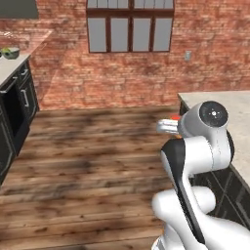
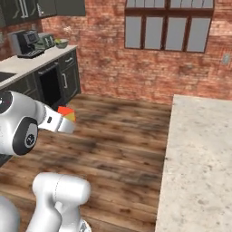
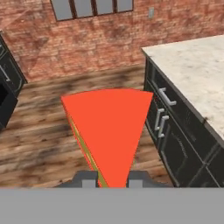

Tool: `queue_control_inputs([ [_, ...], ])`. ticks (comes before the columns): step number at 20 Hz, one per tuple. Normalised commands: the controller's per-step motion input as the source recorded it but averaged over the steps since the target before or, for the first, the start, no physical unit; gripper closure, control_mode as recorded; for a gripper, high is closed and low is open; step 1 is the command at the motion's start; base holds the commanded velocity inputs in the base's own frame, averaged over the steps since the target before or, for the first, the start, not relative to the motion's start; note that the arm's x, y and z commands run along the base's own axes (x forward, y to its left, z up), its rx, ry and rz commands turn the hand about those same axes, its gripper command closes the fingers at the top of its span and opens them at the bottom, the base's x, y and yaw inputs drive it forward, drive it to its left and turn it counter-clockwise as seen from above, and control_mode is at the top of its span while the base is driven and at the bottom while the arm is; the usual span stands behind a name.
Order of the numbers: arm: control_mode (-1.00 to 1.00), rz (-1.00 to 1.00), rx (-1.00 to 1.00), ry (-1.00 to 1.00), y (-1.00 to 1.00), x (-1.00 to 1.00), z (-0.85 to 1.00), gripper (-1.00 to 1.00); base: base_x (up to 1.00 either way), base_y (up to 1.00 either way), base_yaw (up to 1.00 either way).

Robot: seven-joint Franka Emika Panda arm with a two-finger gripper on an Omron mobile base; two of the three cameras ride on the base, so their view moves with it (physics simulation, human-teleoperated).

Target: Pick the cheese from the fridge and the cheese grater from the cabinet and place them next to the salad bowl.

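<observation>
My gripper (image 3: 113,180) is shut on the cheese (image 3: 109,131), a wedge whose broad red side faces the hand camera, with an orange-yellow edge on its left. From the base views the cheese (image 2: 67,113) (image 1: 174,117) hangs at the arm's tip, above the wooden floor. The salad bowl (image 2: 61,43) (image 1: 10,51) with its green ball rests far off on the left counter. Dark upper cabinet doors (image 2: 27,11) hang above that counter. The fridge and the cheese grater are out of view.
A pale stone island counter (image 2: 199,158) (image 3: 197,65) with dark drawers runs along the right. A coffee machine (image 2: 25,43) and a grey toaster (image 2: 45,41) stand beside the bowl. A dark oven (image 2: 50,84) sits under the left counter. Open wooden floor (image 1: 97,161) lies between.
</observation>
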Motion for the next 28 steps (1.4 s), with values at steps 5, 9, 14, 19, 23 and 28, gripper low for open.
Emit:
queue_control_inputs([
  [5, 1.00, 0.00, 0.00, 0.00, 0.00, 0.00, 0.00, 1.00, 0.99, 0.15, 0.01],
  [9, 1.00, 0.00, 0.00, 0.00, 0.00, 0.00, 0.00, 1.00, 0.77, 0.29, 0.12],
  [14, 1.00, 0.00, 0.00, 0.00, 0.00, 0.00, 0.00, 1.00, 0.79, 0.19, 0.18],
  [19, 1.00, 0.00, 0.00, 0.00, 0.00, 0.00, 0.00, 1.00, 0.76, 0.17, 0.18],
  [23, 1.00, 0.00, 0.00, 0.00, 0.00, 0.00, 0.00, 1.00, 0.66, 0.07, 0.19],
  [28, 1.00, 0.00, 0.00, 0.00, 0.00, 0.00, 0.00, 1.00, 0.73, 0.10, 0.22],
])
